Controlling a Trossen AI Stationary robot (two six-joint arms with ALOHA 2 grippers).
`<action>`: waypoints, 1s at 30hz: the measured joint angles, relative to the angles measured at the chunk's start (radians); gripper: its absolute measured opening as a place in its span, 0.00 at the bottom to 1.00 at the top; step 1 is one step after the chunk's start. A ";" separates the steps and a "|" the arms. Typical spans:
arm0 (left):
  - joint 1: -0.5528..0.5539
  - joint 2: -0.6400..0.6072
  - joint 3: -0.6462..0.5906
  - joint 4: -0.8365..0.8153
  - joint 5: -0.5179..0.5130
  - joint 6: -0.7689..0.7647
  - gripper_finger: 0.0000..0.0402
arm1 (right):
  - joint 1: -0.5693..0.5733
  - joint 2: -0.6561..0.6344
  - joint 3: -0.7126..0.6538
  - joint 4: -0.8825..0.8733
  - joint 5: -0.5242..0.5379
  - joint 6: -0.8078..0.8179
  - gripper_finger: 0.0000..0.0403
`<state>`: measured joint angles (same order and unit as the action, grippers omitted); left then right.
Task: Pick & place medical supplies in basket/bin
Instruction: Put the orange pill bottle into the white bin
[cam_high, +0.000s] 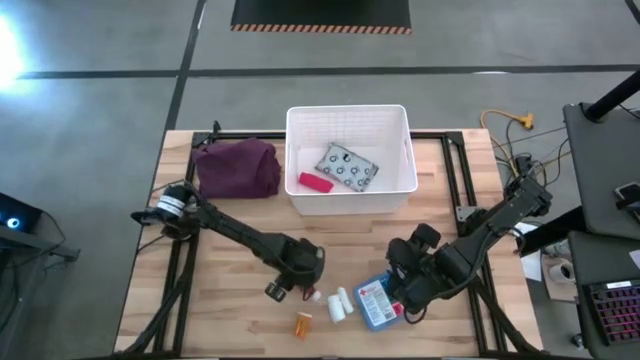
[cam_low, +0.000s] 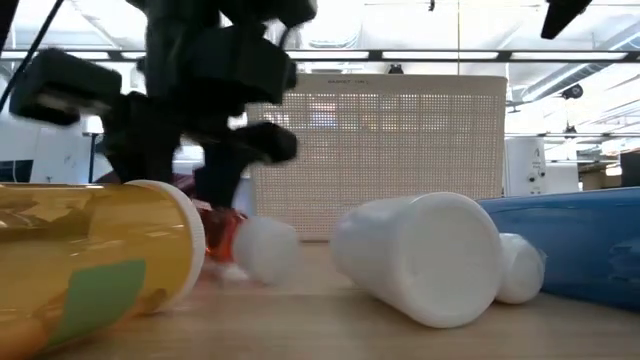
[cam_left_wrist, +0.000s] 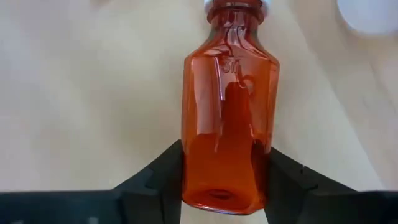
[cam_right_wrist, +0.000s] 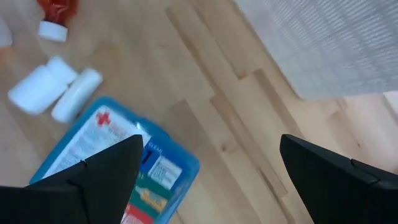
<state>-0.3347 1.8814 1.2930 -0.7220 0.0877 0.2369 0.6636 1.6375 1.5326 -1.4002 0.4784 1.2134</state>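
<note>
The red bottle lies on its side with its white cap pointing away from my left gripper, which is shut on it near the table's near edge. My right gripper is open and hovers over the blue-and-red flat box, touching nothing. Two white bottles lie between the red bottle and the box. The orange bottle lies on its side nearer the near edge. The white bin holds the patterned pouch and a red packet. My left gripper pinches the red bottle at its base end, one finger on each side wall. The fingers point almost straight down onto the lying bottle. Whether the bottle is lifted or resting on the wood, I cannot tell.
The maroon cloth bundle sits left of the bin on the far side. Bare wood lies between the bin and the bottles. In the low view the orange bottle and a white bottle lie close in front.
</note>
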 joint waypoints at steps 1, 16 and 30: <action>0.000 -0.030 0.000 -0.035 -0.017 -0.021 0.36 | 0.000 0.000 0.000 -0.001 0.018 0.011 0.92; 0.270 -0.611 0.081 0.052 -0.607 -0.246 0.37 | -0.005 -0.015 0.002 -0.009 0.217 0.135 0.92; 0.604 -0.262 0.436 0.025 -0.396 -0.037 0.65 | -0.022 -0.015 0.002 0.021 0.212 0.276 0.92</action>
<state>0.2692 1.6193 1.7286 -0.6965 -0.3085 0.1999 0.6415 1.6226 1.5349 -1.3792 0.6905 1.4891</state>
